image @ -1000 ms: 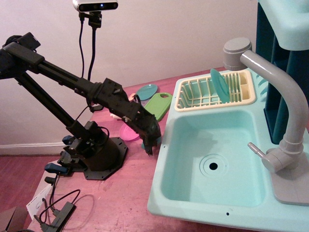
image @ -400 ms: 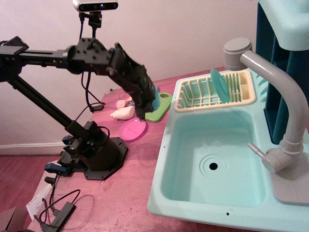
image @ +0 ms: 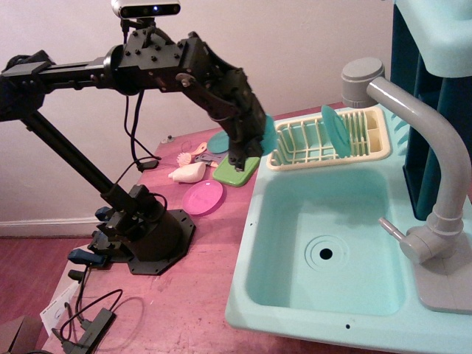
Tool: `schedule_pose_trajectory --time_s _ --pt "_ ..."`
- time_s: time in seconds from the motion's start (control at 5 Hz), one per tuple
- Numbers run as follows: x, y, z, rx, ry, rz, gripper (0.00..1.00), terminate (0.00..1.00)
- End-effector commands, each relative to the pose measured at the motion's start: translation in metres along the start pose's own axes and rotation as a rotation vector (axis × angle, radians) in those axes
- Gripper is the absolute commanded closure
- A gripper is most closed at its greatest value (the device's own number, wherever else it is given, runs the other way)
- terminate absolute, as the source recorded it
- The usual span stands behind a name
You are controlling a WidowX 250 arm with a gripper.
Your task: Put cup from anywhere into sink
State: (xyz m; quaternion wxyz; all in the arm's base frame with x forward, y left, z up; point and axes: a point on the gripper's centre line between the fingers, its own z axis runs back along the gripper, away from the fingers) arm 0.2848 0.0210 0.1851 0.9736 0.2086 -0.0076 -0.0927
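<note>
From my remote station I record the sink (image: 291, 221), a large mint basin, at the right of the red bench (image: 192, 295), its bowl holding nothing, with the grey faucet (image: 420, 140) on its right side. The black arm (image: 147, 66) reaches from its base (image: 144, 232) up and across to the sink's rear left corner. The cream dish rack (image: 324, 144) sits behind the basin with a teal plate (image: 338, 129) standing in it. A pink plate (image: 203, 197) and a green board (image: 236, 172) lie on the bench. The gripper (image: 241, 156) hangs above the board; the fingers are narrowed on the cup (image: 264, 129), its teal edge showing at the gripper's right, in the air beside the rack.
</note>
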Motion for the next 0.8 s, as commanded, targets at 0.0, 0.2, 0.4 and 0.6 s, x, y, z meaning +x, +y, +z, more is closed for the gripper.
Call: schedule_pose_trajectory --time_s 0.0,0.2,0.4,0.6 --pt "0.045 -0.017 0.013 0.002 -0.088 -0.143 1.0 0.0" --pt "0.059 -0.042 0.002 -0.025 -0.091 -0.255 1.0 0.0" --pt "0.058 -0.067 -0.02 -0.073 -0.102 -0.27 1.0 0.0" --pt "0.058 -0.076 -0.029 -0.099 -0.107 -0.263 1.0 1.0"
